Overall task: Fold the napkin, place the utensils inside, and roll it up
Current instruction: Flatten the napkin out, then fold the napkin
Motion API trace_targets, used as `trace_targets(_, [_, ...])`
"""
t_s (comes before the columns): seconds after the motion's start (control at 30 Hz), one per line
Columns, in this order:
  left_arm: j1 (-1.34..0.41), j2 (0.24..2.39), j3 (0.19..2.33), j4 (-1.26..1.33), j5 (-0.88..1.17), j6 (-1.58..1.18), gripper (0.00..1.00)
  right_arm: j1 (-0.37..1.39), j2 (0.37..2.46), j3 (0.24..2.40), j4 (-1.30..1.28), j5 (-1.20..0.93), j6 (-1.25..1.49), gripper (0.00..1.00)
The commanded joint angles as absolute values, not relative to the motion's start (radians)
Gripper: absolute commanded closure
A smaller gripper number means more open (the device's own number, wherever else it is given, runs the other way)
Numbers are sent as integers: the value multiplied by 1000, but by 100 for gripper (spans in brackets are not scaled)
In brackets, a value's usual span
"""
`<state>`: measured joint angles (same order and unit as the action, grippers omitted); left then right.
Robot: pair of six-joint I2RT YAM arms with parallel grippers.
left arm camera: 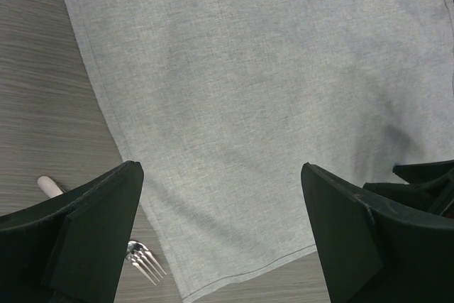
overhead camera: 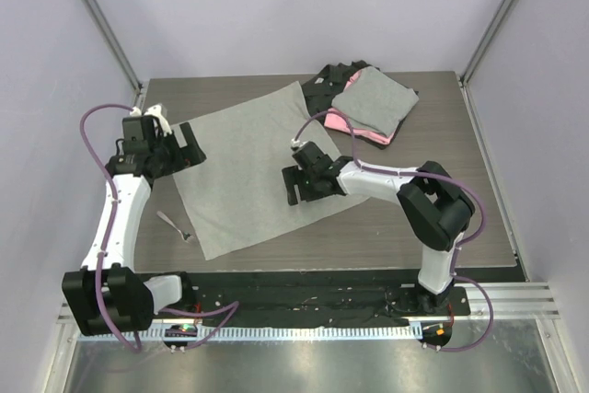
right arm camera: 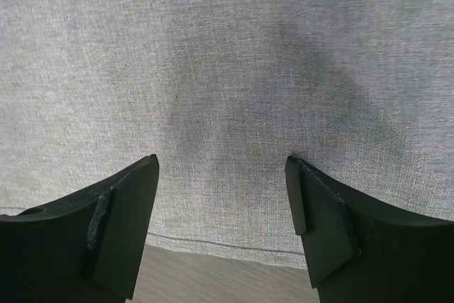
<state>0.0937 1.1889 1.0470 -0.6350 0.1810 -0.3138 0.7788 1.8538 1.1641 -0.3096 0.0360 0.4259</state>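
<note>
Left pincer (left arm camera: 220, 175) is found wide and empty over the left edge of the napkin (overhead camera: 244, 163), spread flat on the table (overhead camera: 479, 190); right pincer (right arm camera: 223, 168), likewise wide, over its front half. Fork (overhead camera: 175, 225) lies beside.

Black-jointed white arms (overhead camera: 120, 218), looping purple cables (overhead camera: 85, 126)

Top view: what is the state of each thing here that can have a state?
Napkin: spread flat on the table, not folded.
Fork: lying on the table left of the napkin, not on it.
Cloth stack: folded, piled at the far right.
Left gripper: jaws open, empty, over the napkin's left edge.
Right gripper: jaws open, empty, over the napkin's front half.
</note>
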Motion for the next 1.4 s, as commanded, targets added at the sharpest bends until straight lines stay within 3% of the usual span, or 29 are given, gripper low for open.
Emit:
trace_targets(0.0, [89,1163,1035,-603,161,-296,1,701,1862,1083,-344,87,425,20])
trace_targets(0.23, [86,1169,1035,-603,152,-293,1,618,1810,1052,-362,92,362,20])
trace_targets(0.43, [84,1181,1040,-607,153,-296,0,672,1735,1149,-400,93,232,22])
trace_targets(0.63, [90,1174,1049,-637,46,-278,0,926,1667,1250,-400,155,138,23])
trace_targets(0.9, [228,1146,1048,-640,-15,-290,0,1271,1808,1330,-347,218,75,30])
trace_targets(1.37, [233,1129,1037,-623,60,-308,0,1397,1956,1397,-272,229,38,38])
